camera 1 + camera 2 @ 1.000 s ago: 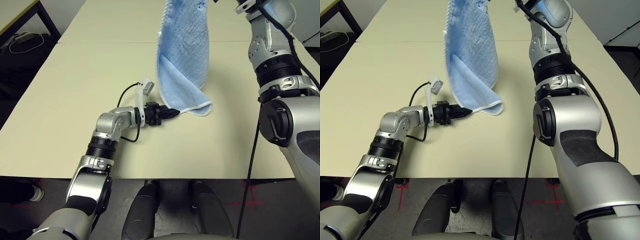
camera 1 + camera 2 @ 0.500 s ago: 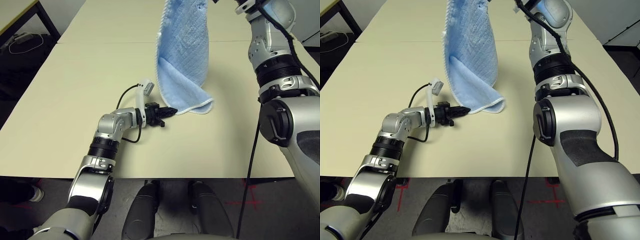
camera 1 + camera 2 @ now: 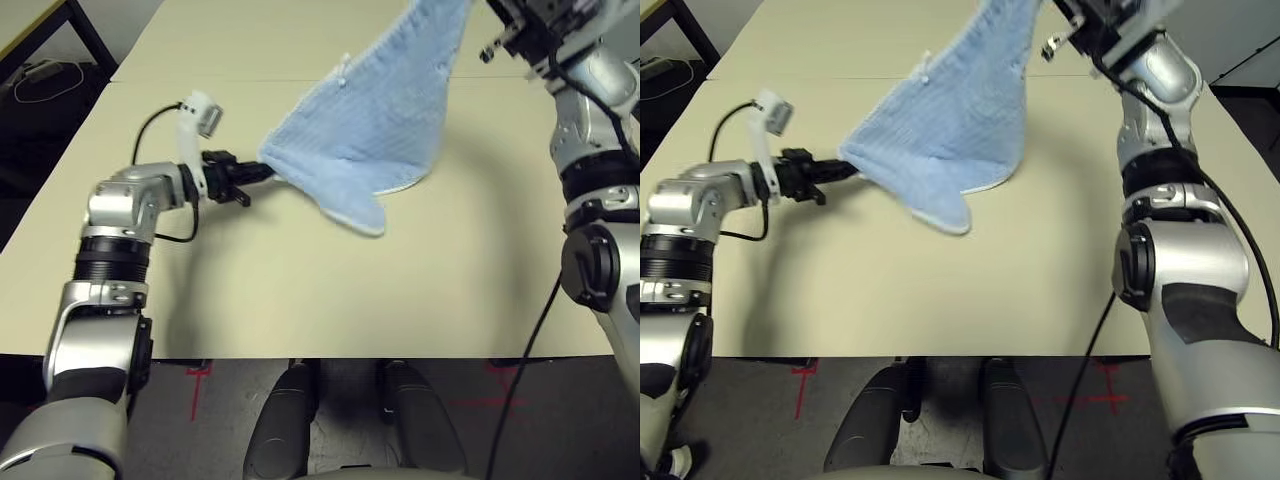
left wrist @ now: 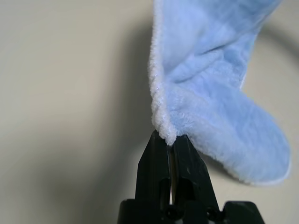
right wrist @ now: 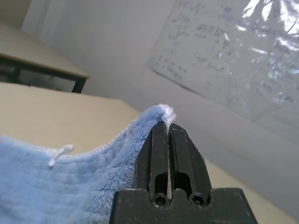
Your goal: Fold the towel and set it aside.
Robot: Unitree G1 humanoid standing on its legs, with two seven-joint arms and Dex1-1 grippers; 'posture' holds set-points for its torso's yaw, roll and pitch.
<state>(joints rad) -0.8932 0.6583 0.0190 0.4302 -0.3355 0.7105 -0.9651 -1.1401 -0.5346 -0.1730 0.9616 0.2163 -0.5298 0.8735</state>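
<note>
Overhead: table [image 3: 300,290] pale and bare. Towel [image 3: 375,130] stretched in the air above it between the two arms, one loose corner drooping toward the tabletop. Left gripper [image 4: 169,140] clenched on a lower corner; right gripper [image 5: 167,128] clenched on the raised corner. Small loop [image 5: 60,154] on the upper edge.

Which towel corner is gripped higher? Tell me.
The corner in the right gripper, raised well above the table. The left gripper pinches the towel at a lower corner.
</note>
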